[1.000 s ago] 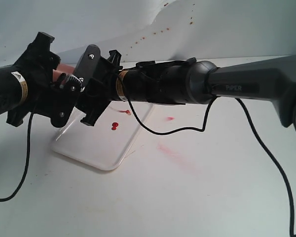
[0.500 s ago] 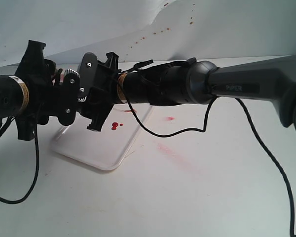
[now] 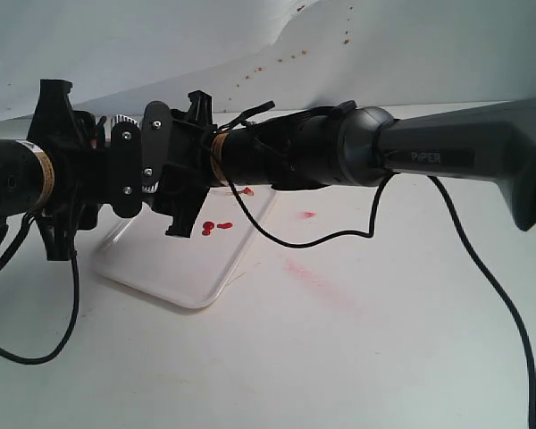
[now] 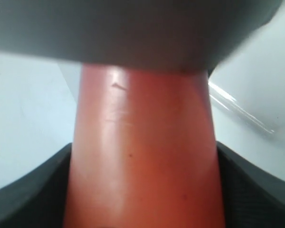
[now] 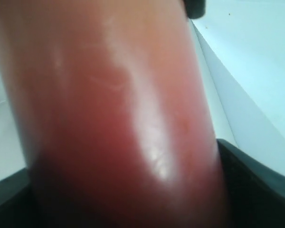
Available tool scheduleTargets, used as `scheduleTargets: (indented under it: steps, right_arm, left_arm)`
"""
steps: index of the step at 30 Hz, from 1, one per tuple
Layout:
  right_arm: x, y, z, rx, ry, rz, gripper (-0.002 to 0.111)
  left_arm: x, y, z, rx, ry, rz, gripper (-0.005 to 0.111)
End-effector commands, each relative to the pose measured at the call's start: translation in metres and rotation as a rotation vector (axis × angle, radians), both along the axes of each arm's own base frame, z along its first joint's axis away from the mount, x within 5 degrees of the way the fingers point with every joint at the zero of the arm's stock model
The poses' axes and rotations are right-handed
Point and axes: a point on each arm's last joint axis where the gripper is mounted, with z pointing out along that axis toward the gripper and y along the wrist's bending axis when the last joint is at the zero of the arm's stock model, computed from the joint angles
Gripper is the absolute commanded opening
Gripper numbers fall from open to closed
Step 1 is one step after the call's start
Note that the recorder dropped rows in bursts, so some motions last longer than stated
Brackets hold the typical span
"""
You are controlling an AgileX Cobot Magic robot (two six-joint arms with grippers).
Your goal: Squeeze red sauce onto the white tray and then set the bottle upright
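Your two arms meet above the near-left part of the flat rectangular glossy white plastic tray [image 3: 165, 264], which lies on the white counter [image 3: 357, 366]. In the exterior view their black heads crowd together so closely that the small translucent red plastic squeeze bottle [image 4: 142, 142] is hidden behind them, and you cannot tell from there whether it is upright or tilted. The wrist views show it plainly. Your left end effector [image 4: 142, 194] is clamped on the bottle, with a dark finger [image 4: 23, 194] pressed against each flank of the orange-red body. Your right end effector [image 5: 133, 190] also pinches the bottle, whose darker red wall fills nearly the whole right wrist view and touches the fingers [image 5: 256, 180] on both sides. On the tray's surface, just beneath the right arm's head, lie two small rounded blobs of glossy deep red sauce [image 3: 208, 229], close together, with another trace of red a little further back under the arm. To the right of the tray, on the bare counter, you can see a faint pale pink smear [image 3: 314, 279]. A thin black cable [image 3: 295, 238] sags from the right arm over the tray's far corner
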Motion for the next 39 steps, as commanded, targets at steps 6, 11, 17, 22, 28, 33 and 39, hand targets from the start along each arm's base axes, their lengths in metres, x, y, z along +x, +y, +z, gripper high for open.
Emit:
scheduleTargets:
  steps: [6,11,17,22,28,33,39]
  right_arm:
    - [0.004,-0.005,0.022,-0.013,-0.060,-0.070,0.000]
    - [0.001,-0.008,0.045,0.012,-0.105,-0.063,0.000]
    - [0.002,-0.010,0.045,-0.038,-0.143,-0.062,0.000]
    - [-0.005,-0.002,0.044,-0.105,-0.206,-0.040,0.000]
    - [-0.027,0.020,0.039,-0.283,-0.343,-0.011,0.000]
    - [-0.042,0.033,0.038,-0.362,-0.401,0.007,0.000]
    - [-0.061,0.044,0.040,-0.626,-0.623,0.011,0.000]
  left_arm:
    - [-0.001,0.003,-0.003,-0.117,0.022,0.147,0.017]
    - [-0.004,0.003,-0.006,-0.222,0.057,0.238,0.064]
    - [-0.014,0.011,0.013,-0.313,0.035,0.349,0.077]
    - [-0.042,0.028,0.064,-0.444,-0.089,0.402,0.077]
    - [-0.077,0.044,0.108,-0.640,-0.197,0.411,0.077]
    - [-0.111,0.061,0.131,-0.791,-0.234,0.466,0.077]
    - [-0.142,0.080,0.137,-0.855,-0.203,0.599,0.077]
